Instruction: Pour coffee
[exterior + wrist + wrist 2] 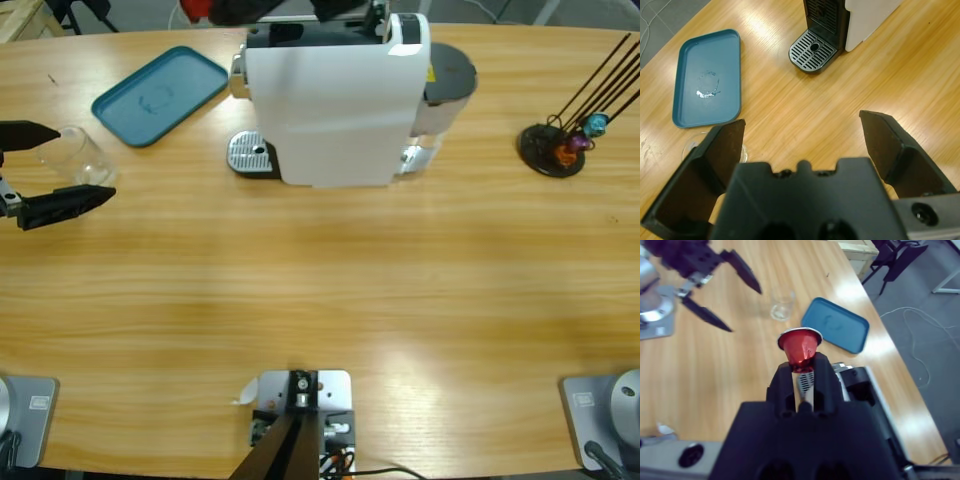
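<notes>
My right gripper [801, 371] pinches a red capsule [799, 346] above the coffee machine [335, 95], ready for loading. My left gripper [45, 165] is open beside the empty glass [78, 152], poised to carry it. I see no coffee yet.

Teal tray [160, 95] (empty) near coffee machine

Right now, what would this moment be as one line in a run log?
left gripper: open beside glass | right gripper: holds red capsule over coffee machine | blue tray: empty
</notes>
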### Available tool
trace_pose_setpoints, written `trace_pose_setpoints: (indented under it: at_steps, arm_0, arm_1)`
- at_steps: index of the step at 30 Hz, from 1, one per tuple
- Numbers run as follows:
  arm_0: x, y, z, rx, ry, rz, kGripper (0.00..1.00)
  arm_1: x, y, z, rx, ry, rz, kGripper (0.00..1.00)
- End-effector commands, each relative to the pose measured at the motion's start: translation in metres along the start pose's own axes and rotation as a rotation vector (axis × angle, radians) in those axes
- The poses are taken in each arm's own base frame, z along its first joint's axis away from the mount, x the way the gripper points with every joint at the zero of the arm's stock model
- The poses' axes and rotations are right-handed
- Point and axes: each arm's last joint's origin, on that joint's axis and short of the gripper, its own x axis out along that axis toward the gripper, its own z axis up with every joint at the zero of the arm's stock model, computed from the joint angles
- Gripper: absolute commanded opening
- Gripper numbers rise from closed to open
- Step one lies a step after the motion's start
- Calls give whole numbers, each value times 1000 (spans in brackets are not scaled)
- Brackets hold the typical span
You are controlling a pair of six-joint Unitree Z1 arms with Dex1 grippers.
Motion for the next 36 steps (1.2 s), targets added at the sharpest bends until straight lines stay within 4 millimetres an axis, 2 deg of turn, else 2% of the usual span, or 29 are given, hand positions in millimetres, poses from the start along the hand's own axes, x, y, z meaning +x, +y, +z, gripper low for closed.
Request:
trace_pose_setpoints:
  at_steps: [1,7,36]
  arm_0:
    - [5,-3,-14,0,40,8,988]
    - [11,-3,-12,0,46,8,988]
    - [17,-5,-20,-2,61,6,989]
  arm_1:
    - [32,-28,-24,-69,167,-105,0]
    - [47,-29,-33,-71,206,-97,0]
    - [65,-41,-53,-54,324,-156,0]
